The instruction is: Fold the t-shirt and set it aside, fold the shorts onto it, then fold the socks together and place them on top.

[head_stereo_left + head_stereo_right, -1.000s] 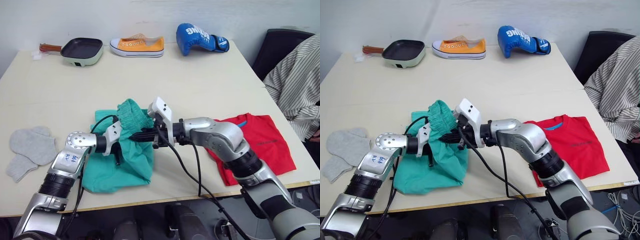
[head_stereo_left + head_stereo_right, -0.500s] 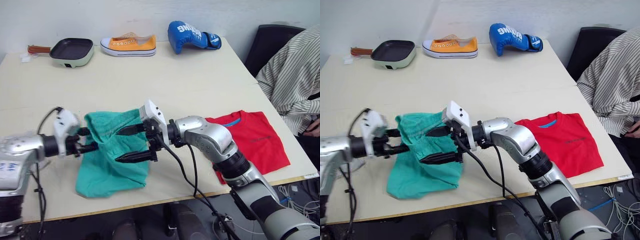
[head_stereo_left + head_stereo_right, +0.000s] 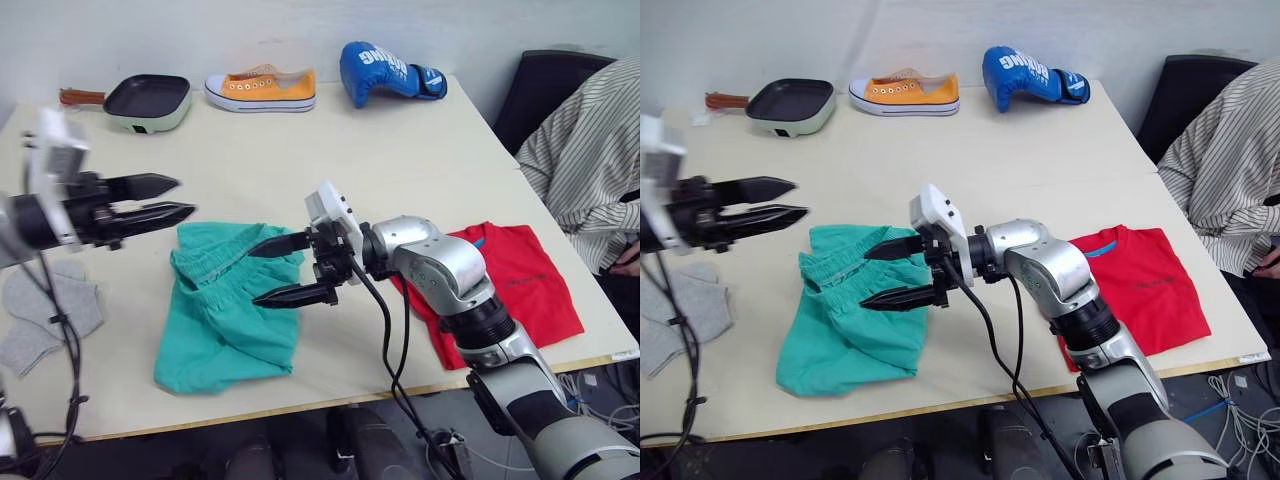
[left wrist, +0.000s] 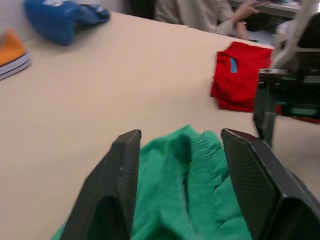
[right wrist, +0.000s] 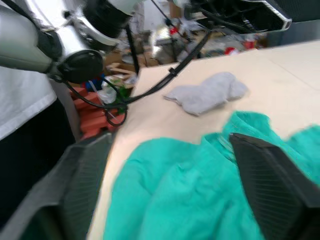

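The teal-green shorts lie crumpled on the table's front middle, waistband toward the far side. My right gripper is open, its fingertips just over the shorts' right edge and holding nothing. My left gripper is open and raised above the table, left of and beyond the shorts. The red t-shirt lies folded at the front right. The grey socks lie flat at the left edge. The left wrist view looks down on the shorts between its fingers, with the t-shirt beyond.
Along the far edge stand a frying pan, an orange sneaker and a blue boxing glove. A person in a striped shirt sits at the right beside a black chair. The table's front edge runs close below the shorts.
My right gripper was on the lifted waistband a second ago and has let it go. The shorts have dropped onto the table. My left arm has swung up and left; my right gripper has opened.
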Controlling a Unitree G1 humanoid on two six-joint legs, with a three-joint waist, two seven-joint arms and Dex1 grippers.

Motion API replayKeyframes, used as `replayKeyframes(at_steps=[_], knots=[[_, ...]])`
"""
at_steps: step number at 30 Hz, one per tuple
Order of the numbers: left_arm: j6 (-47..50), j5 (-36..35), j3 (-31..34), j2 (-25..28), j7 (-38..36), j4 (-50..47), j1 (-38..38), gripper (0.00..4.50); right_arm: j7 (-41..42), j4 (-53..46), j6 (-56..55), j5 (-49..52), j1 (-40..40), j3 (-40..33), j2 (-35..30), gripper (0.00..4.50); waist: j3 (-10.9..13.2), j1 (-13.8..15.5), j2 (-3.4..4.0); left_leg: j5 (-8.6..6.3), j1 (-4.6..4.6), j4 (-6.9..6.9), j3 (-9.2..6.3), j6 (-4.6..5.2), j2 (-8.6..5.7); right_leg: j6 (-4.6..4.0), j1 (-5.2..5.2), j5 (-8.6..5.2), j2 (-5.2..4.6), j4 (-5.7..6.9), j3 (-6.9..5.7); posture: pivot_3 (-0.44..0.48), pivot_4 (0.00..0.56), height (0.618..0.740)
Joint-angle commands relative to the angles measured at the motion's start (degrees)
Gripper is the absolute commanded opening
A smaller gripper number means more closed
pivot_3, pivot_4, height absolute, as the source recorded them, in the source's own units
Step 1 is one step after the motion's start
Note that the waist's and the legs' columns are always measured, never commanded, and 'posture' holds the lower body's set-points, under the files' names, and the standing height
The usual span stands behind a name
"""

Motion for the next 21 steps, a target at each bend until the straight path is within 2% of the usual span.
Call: replayKeyframes(at_steps=[1, 5, 8, 11, 15, 21], knots=[[-5.29, 5.71, -11.67, -2.54, -2.04, -2.54, 0.19, 1.39, -2.57, 2.79, -2.84, -4.94, 0.83, -1.12, -1.41, 2.5, 0.01, -0.21, 0.0, 0.0, -0.03, 0.04, 0.02, 0.0, -0.01, 0.02, -0.02, 0.01, 0.01, 0.0, 0.05, 0.0, 0.15, 0.74], [-10.67, 11.56, -17.89, -3.84, -2.44, -1.27, 1.05, 0.13, -4.4, 8.81, -8.11, -11.07, 0.89, -0.25, -1.34, 1.08, 0.05, -1.03, 0.06, 0.02, 0.0, -0.02, 0.05, -0.05, 0.05, 0.02, -0.08, 0.01, 0.15, 0.02, 0.16, 0.0, 0.15, 0.74], [-13.57, 14.92, -18.13, -3.09, -1.56, 0.92, 2.99, 0.0, -6.43, 13.35, -12.03, -14.43, -0.17, -0.32, 0.78, 0.01, 0.08, -1.58, 0.11, 0.05, 0.06, -0.16, 0.06, -0.1, 0.05, -0.02, -0.09, -0.01, 0.17, 0.01, 0.19, 0.0, 0.15, 0.74], [-15.0, 16.37, -15.4, -0.88, -1.13, 1.96, 6.85, 0.0, -8.53, 17.43, -14.88, -16.52, -1.92, -1.01, 3.96, 0.01, 0.09, -2.15, 0.13, 0.05, 0.12, -0.22, 0.06, -0.1, 0.05, -0.02, -0.1, -0.01, 0.2, 0.03, 0.28, 0.0, 0.15, 0.74], [-15.66, 17.1, -9.05, 2.15, 0.75, 2.51, 15.56, 0.0, -9.36, 21.37, -18.61, -19.62, -3.18, 0.06, 7.53, 0.01, 0.1, -2.64, 0.15, 0.07, 0.04, -0.32, 0.08, -0.12, 0.06, -0.05, -0.31, -0.03, 0.17, 0.1, 0.3, 0.0, 0.15, 0.74], [-15.96, 16.73, -0.59, 1.46, 3.71, 2.31, 27.73, 0.0, -10.54, 26.02, -24.8, -24.22, -3.36, 2.03, 12.47, 0.01, 0.11, -2.6, 0.15, 0.07, -0.01, -0.37, 0.12, -0.12, 0.04, -0.07, -0.4, -0.04, 0.09, 0.09, 0.29, 0.0, 0.15, 0.74]])
